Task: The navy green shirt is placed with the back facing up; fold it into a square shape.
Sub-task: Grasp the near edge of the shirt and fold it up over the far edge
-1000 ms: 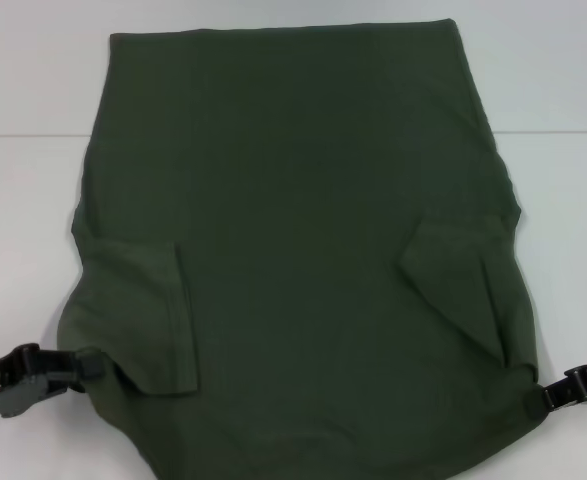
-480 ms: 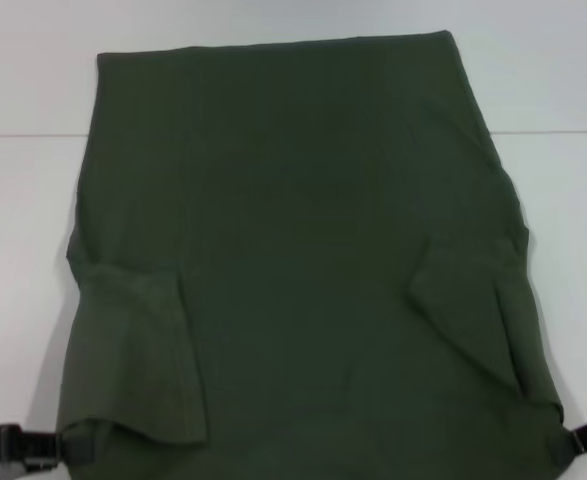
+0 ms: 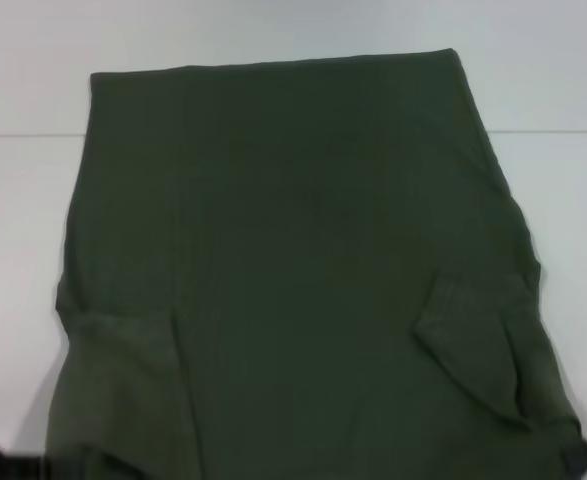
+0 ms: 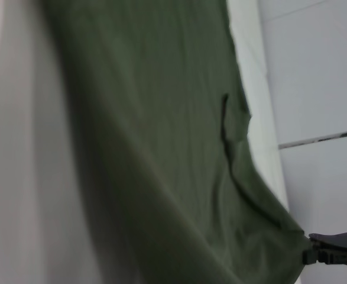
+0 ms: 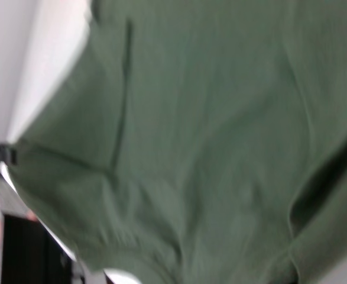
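The navy green shirt [image 3: 293,250] lies spread on the white table with its plain side up and reaches out of the head view at the near edge. Both short sleeves are folded inward onto it, one on the left [image 3: 123,370] and one on the right [image 3: 473,345]. My left gripper [image 3: 18,465] shows only as a black sliver at the shirt's near left corner, and my right gripper [image 3: 585,455] sits at the near right corner. Each is shut on the cloth. In the left wrist view the shirt [image 4: 161,148] stretches to the right gripper [image 4: 330,251], which pinches its corner.
White table [image 3: 13,220] borders the shirt on the left, right and far sides, with a thin seam line [image 3: 553,132] running across it. A dark gap and clutter beyond the table edge [image 5: 25,248] show in the right wrist view.
Both grippers have pulled back toward me and nearly left the head view, dragging the shirt along. Its far hem and folded sleeves have slid nearer.
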Tool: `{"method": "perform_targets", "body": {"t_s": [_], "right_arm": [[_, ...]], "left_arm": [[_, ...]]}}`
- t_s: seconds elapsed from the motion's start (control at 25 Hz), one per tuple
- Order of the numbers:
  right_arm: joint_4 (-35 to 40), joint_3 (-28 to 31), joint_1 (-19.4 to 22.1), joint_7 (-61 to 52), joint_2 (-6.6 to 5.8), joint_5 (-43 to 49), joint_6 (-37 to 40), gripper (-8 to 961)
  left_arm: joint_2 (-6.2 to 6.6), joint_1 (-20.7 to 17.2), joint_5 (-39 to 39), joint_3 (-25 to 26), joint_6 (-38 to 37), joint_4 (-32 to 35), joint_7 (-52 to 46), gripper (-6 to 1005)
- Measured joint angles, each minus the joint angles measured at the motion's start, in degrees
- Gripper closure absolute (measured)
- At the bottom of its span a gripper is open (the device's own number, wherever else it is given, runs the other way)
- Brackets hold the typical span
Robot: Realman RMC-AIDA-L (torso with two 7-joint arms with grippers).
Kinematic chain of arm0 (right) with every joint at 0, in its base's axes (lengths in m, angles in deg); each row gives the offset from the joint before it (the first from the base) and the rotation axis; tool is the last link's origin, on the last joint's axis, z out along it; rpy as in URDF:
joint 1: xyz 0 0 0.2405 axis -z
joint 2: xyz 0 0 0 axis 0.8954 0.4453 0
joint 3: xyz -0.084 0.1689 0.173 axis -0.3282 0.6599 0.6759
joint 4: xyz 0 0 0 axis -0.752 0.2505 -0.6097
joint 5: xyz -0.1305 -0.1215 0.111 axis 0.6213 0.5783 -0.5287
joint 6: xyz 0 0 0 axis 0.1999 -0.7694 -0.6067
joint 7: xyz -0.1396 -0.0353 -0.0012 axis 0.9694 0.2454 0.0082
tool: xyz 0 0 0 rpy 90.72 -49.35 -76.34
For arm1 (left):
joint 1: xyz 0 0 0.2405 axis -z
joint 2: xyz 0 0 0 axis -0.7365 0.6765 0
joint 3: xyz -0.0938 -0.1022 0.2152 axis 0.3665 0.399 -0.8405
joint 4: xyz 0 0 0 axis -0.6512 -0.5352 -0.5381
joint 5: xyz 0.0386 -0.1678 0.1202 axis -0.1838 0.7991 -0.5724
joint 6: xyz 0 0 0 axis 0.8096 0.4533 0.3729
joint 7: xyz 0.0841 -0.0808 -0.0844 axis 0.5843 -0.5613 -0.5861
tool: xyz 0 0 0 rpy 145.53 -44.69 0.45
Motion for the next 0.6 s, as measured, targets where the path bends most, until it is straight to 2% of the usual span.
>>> {"method": "perform_targets", "body": {"t_s": [0.16, 0.32, 0.44, 0.52, 0.56, 0.6], "right_arm": [[-0.63, 1.75, -1.62, -0.20, -0.76, -7.41, -0.40, 886], [-0.83, 2.98, -4.03, -1.25, -0.52, -13.64, -3.80, 884], [-1.14, 3.13, -5.81, -1.39, -0.22, -17.29, -11.05, 882], [-2.01, 2.51, -7.17, -1.15, -0.11, -18.63, -17.26, 881], [-3.06, 1.59, -8.57, -0.86, -0.06, -18.57, -23.27, 880], [-3.46, 1.16, -9.05, -0.74, -0.04, -18.51, -25.01, 880]], "left_arm": [[0.15, 5.31, 3.33, 2.07, 0.97, -2.55, -2.81, 945], [0.29, 11.78, 4.36, 6.99, 5.33, -4.71, -8.14, 944], [0.44, 16.11, 5.36, 9.49, 11.26, -5.16, -11.01, 943], [0.70, 18.12, 5.59, 9.39, 16.10, -5.98, -11.82, 942], [0.82, 19.27, 5.61, 9.23, 19.22, -6.60, -12.07, 942], [0.87, 20.28, 5.52, 8.97, 22.25, -7.29, -12.19, 941]]}}
